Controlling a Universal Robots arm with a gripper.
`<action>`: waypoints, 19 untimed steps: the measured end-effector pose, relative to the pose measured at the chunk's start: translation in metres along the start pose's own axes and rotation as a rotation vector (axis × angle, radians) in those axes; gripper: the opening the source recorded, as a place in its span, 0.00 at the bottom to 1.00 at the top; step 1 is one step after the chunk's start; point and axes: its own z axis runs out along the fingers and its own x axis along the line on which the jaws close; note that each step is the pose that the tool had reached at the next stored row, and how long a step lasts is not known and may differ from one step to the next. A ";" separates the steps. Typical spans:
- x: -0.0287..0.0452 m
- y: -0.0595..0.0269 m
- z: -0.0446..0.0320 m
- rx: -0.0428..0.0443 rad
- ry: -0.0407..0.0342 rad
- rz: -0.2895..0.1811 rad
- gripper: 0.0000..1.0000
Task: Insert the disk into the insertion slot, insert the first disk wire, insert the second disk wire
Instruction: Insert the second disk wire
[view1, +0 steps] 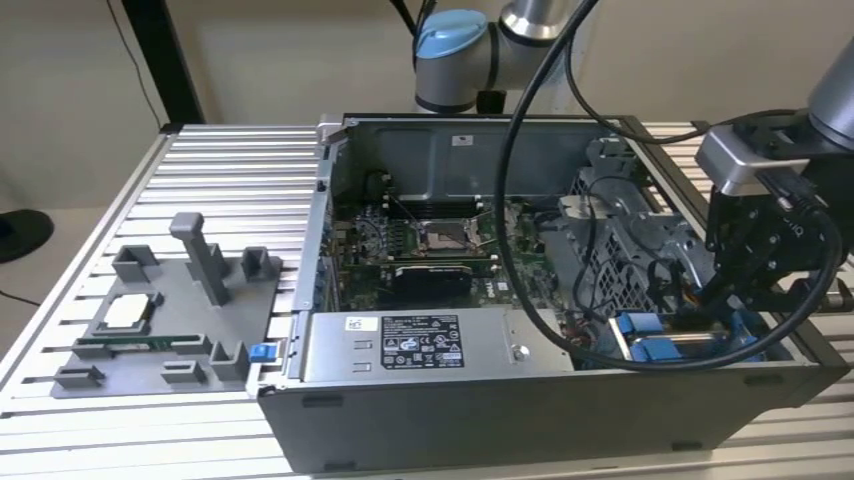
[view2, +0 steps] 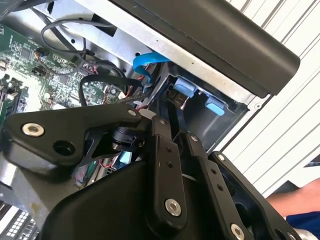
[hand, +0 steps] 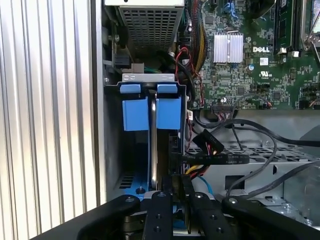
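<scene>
While the gripper (hand: 176, 197) hangs over the insertion slot (hand: 149, 82) in the corner of the computer case (view1: 534, 420) beside the power-supply box (view1: 420, 345), its fingers look nearly closed around a black wire connector, apparently aligning it with the disk (hand: 154, 150) seated edge-on between blue rails.

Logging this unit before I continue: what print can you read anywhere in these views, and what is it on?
White sticker on the power-supply box: dense print, too small to read.
Motherboard in the first wrist view: a white "DELL" logo; other markings too small to quote reliably.
The disk, seen edge-on: no print visible.
Nothing else is legible.
</scene>
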 end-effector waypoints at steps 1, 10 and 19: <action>0.0000 0.0000 0.0001 0.0030 -0.0004 0.000 0.00; -0.0008 0.0032 0.0007 0.0126 -0.0013 0.000 0.00; -0.0020 0.0035 0.0010 0.0134 -0.0014 0.003 0.00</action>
